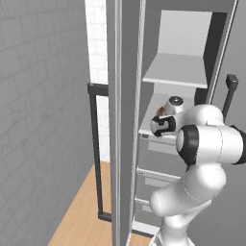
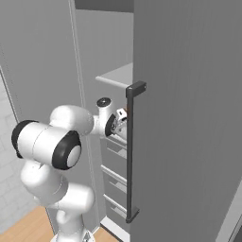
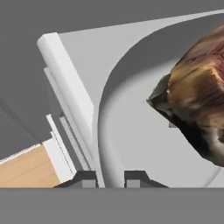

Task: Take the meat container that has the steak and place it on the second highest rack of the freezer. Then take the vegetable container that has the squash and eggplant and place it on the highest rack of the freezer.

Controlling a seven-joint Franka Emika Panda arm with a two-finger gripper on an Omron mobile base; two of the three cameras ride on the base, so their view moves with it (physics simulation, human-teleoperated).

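Observation:
The meat container point(image 3: 131, 131) is a pale round-cornered tray lying on the second highest rack point(image 3: 74, 57), a white shelf board. In it, at the right, lies the reddish-brown steak point(image 3: 197, 96). My gripper point(image 3: 109, 178) is shut on the container's near rim, one fingertip on each side of the wall. From the base views my hand point(image 1: 162, 124) reaches into the open freezer point(image 1: 127, 120) at that lower white shelf point(image 1: 150, 132). The highest rack point(image 1: 175, 72) sits above it, bare. In the right base view my hand point(image 2: 116, 124) is partly behind the door edge.
The freezer's open door point(image 2: 189, 118) stands close on the right with its long dark bar handle point(image 2: 130, 151). Grey drawer fronts point(image 1: 158, 161) lie below the shelves. Another dark bar handle point(image 1: 96, 144) hangs left of the cabinet, over the wooden floor point(image 1: 81, 211).

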